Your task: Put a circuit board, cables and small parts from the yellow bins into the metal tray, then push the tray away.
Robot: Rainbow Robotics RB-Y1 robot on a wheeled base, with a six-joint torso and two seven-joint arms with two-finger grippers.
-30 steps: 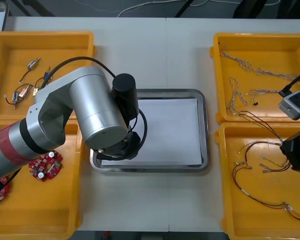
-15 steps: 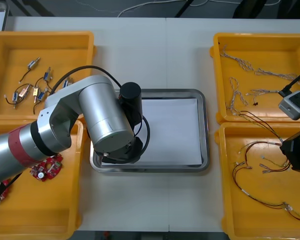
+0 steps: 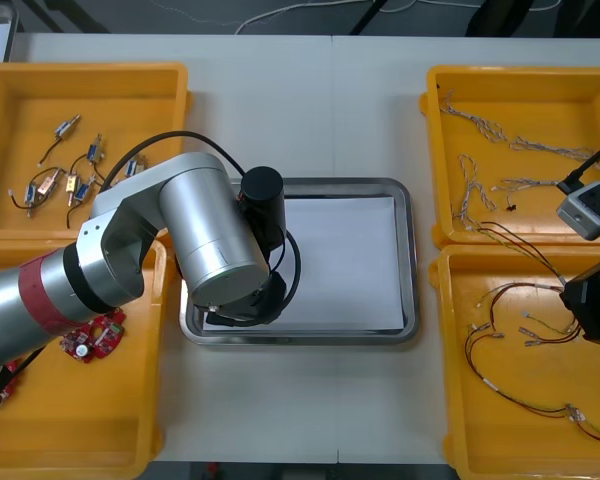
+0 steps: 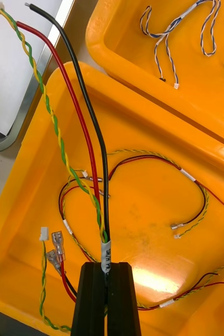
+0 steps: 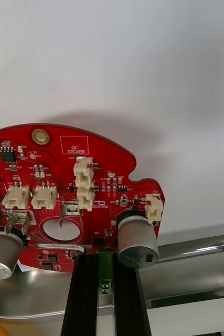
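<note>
My left gripper is shut on the edge of a round red circuit board, holding it just above the white inside of the metal tray, near the rim. In the front view my left arm lies over the tray's left side and hides that gripper. My right gripper is shut on a bundle of black, red and twisted yellow-green cable, lifted over the near right yellow bin. The right arm sits at the table's right edge.
More red circuit boards lie in the near left bin. Small metal parts sit in the far left bin. Blue and white cables are in the far right bin, and red and yellow cables are in the near right bin.
Over the last second my left arm shifted slightly and lowered over the tray's left side, uncovering more small parts. In the last half second it barely moved. The right arm stayed still.
</note>
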